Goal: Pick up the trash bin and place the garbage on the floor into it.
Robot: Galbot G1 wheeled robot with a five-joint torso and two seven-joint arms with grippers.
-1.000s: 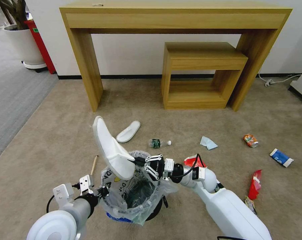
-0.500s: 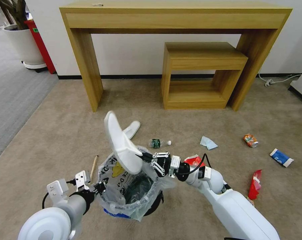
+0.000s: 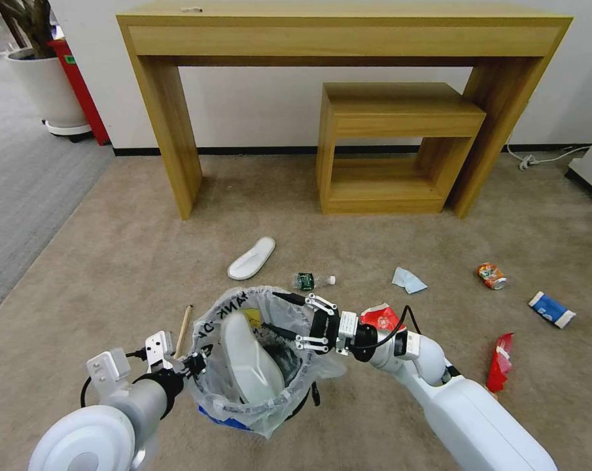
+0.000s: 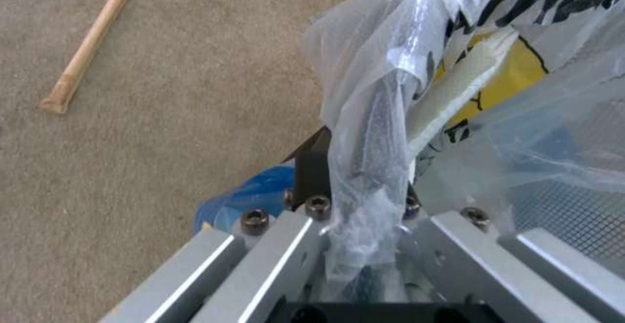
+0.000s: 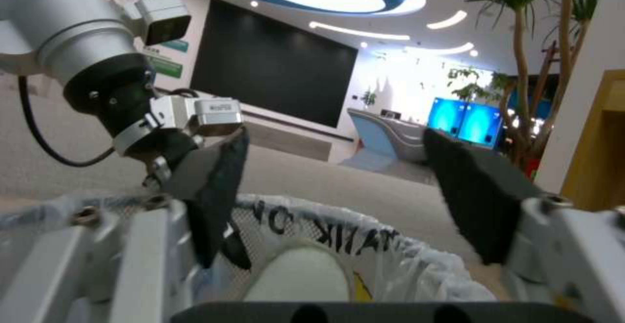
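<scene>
The trash bin (image 3: 212,390), black with a crinkly lettered bag, hangs low in front of me, and my left gripper (image 3: 197,364) is shut on its left rim (image 4: 374,132). A white slipper (image 3: 246,361) stands inside it, seen too in the right wrist view (image 5: 300,274). My right gripper (image 3: 271,311) hovers open over the bin's far rim, its pads (image 5: 215,186) wide apart and bare. On the floor (image 3: 112,261) lie another slipper (image 3: 252,258), a bottle (image 3: 312,280), blue tissue (image 3: 409,280), an orange can (image 3: 491,275), a blue-white packet (image 3: 551,309), red wrappers (image 3: 500,361) and a wooden stick (image 3: 184,322).
A tall wooden desk (image 3: 341,29) stands against the wall with a low wooden shelf unit (image 3: 394,124) under it. At far left are grey ribbed carpet (image 3: 21,183), a white plant pot (image 3: 44,88) and a red object (image 3: 80,88). A cable (image 3: 544,157) lies by the right wall.
My right gripper held the white slipper upright over the bin; it has opened and the slipper has dropped into the bin. The left gripper keeps its hold on the rim.
</scene>
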